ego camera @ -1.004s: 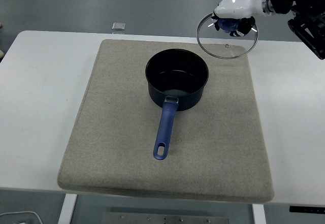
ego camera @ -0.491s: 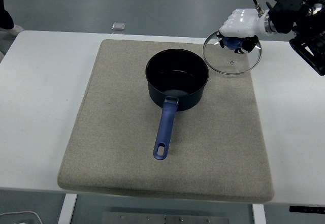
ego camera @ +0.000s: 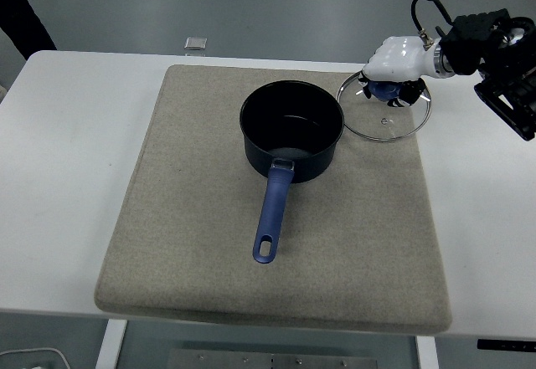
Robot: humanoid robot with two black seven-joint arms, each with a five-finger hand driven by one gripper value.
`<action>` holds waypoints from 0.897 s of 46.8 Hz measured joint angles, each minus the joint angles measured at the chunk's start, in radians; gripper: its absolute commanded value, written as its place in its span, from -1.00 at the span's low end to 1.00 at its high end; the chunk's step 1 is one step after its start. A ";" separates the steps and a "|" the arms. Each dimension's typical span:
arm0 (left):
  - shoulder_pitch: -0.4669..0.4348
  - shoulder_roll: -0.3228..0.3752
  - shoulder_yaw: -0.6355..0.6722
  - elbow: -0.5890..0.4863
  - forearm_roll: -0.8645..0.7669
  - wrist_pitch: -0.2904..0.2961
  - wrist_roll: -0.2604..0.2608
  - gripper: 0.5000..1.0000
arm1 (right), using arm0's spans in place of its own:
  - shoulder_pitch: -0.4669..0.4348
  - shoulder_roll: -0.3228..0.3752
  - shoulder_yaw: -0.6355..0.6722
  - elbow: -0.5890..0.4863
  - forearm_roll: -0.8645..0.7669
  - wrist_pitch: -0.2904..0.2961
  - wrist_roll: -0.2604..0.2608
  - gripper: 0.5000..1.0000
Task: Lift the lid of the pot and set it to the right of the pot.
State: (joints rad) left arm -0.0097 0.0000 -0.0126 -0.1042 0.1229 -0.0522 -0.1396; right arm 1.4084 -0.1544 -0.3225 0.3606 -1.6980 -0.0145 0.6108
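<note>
A dark blue pot (ego camera: 292,130) with a long blue handle (ego camera: 270,217) stands uncovered on the beige mat (ego camera: 201,243), handle pointing toward the near edge. To its right, the glass pot lid (ego camera: 384,111) with a metal rim and blue knob hangs low over the mat's right part, roughly level. My right hand (ego camera: 394,68), white with black fingers, is shut on the lid's knob from above. Whether the lid touches the mat I cannot tell. The left arm does not show.
The mat lies on a white table (ego camera: 59,176). A small grey square object (ego camera: 195,43) sits at the table's far edge. A dark sleeve of a person (ego camera: 21,13) shows at the top left corner.
My right hand has carried the lid down and slightly right, from high above the mat's far right corner to just over the mat beside the pot. A person's sleeve has come in at top left.
</note>
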 measured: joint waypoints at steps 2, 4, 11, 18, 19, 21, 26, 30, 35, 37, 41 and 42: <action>0.000 0.000 0.000 0.000 0.000 0.000 0.000 1.00 | -0.002 0.002 0.001 0.001 0.000 0.000 0.000 -1.00; 0.000 0.000 0.000 0.000 0.000 0.000 0.000 1.00 | -0.006 0.003 0.002 0.001 0.000 0.000 0.000 -1.00; -0.001 0.000 0.000 0.000 0.000 0.000 0.000 1.00 | -0.018 0.004 0.005 0.002 0.000 0.000 0.000 -1.00; 0.000 0.000 0.000 0.000 0.000 0.000 0.000 1.00 | -0.025 0.006 0.007 0.005 0.001 -0.001 0.000 -1.00; 0.000 0.000 0.000 0.000 0.000 0.000 0.000 1.00 | -0.025 0.006 0.007 0.005 0.001 -0.001 0.000 -1.00; 0.000 0.000 0.000 0.000 0.000 0.000 0.000 1.00 | -0.025 0.007 0.007 0.006 0.001 0.000 0.000 -1.00; 0.000 0.000 0.000 0.000 0.000 0.000 0.000 1.00 | -0.025 0.008 0.008 0.009 0.001 0.000 0.000 -1.00; 0.000 0.000 0.000 0.000 0.000 0.000 0.000 1.00 | -0.029 0.009 0.011 0.009 0.001 0.000 0.000 -1.00; 0.000 0.000 0.000 0.000 0.000 0.000 0.000 1.00 | -0.038 0.013 0.032 0.009 0.009 0.004 0.000 -1.00; -0.001 0.000 0.000 0.000 0.000 0.000 0.000 1.00 | -0.040 0.013 0.034 0.010 0.019 0.006 0.000 -1.00; 0.000 0.000 0.000 0.000 0.000 0.000 0.000 1.00 | -0.041 0.013 0.031 0.011 0.030 0.007 0.000 -1.00; 0.000 0.000 0.000 0.000 0.000 0.000 0.000 1.00 | -0.041 0.013 0.030 0.011 0.031 0.007 0.000 -1.00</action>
State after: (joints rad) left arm -0.0092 0.0000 -0.0123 -0.1043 0.1227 -0.0522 -0.1396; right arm 1.3672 -0.1412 -0.2925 0.3711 -1.6669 -0.0071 0.6107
